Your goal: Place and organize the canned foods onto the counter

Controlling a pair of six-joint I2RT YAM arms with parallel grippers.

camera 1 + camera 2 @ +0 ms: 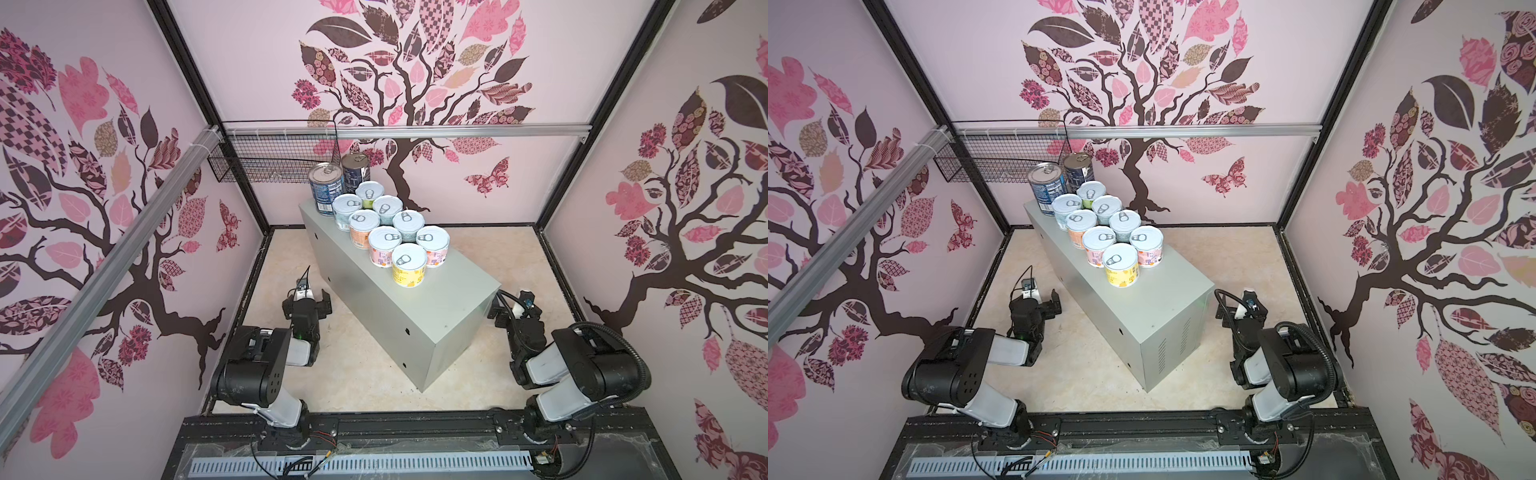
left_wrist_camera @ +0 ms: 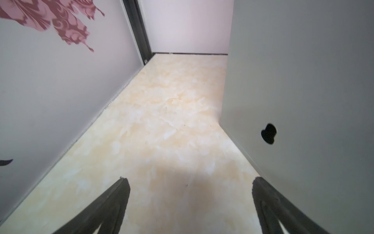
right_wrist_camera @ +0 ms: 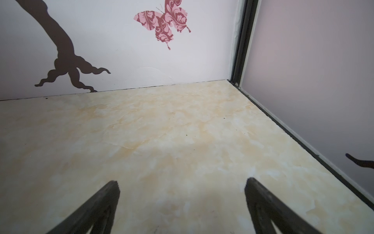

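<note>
Ten cylindrical cans (image 1: 384, 239) – position, technician?

Operator, all stand upright on the far half of the long pale grey-green metal box (image 1: 436, 307); two taller dark-blue cans (image 1: 326, 183) occupy its far end.

Gripper status?

Left gripper (image 2: 191, 180) and right gripper (image 3: 182, 180): jaws spread wide, empty, over the cream marbled floor (image 2: 162, 121), flanking the box.

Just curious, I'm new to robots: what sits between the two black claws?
The long pale grey-green metal box stands between the left gripper and right gripper, as both top views show.
</note>
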